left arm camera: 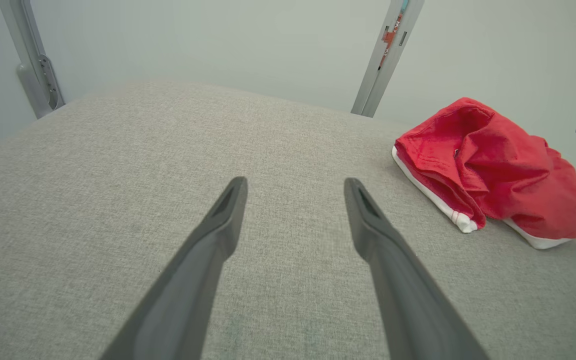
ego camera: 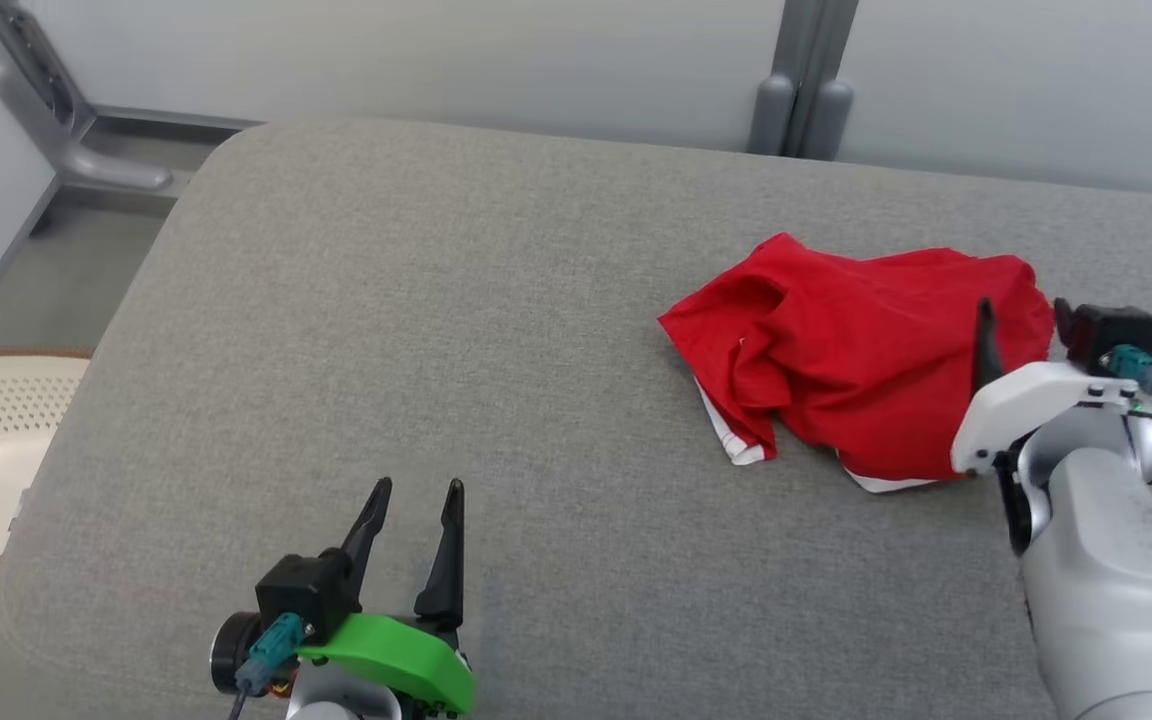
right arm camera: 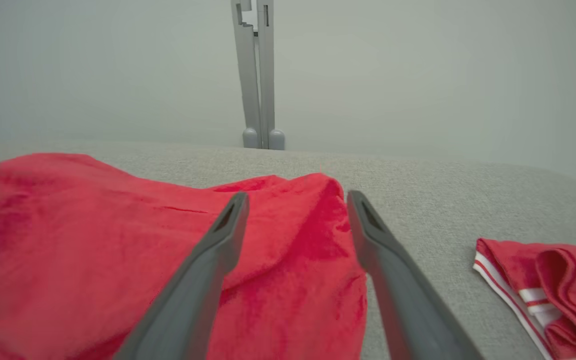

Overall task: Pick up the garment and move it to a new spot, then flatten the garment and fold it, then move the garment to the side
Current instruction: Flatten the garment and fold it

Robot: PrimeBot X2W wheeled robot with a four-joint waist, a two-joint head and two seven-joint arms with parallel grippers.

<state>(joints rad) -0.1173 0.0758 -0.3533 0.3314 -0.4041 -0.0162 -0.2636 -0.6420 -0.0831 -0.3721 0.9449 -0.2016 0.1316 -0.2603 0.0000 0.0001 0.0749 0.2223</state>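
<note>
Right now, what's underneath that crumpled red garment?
The grey padded surface lies under the red garment; its white-trimmed hem peeks out below. Anything beneath the bunched folds is covered.

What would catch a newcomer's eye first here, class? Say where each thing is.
The crumpled red garment stands out, lying right of centre on the grey cushioned surface. The right claw is open over its right side; the left claw is open above bare fabric at lower left. A second red, white-striped cloth lies apart at the far right.
</note>
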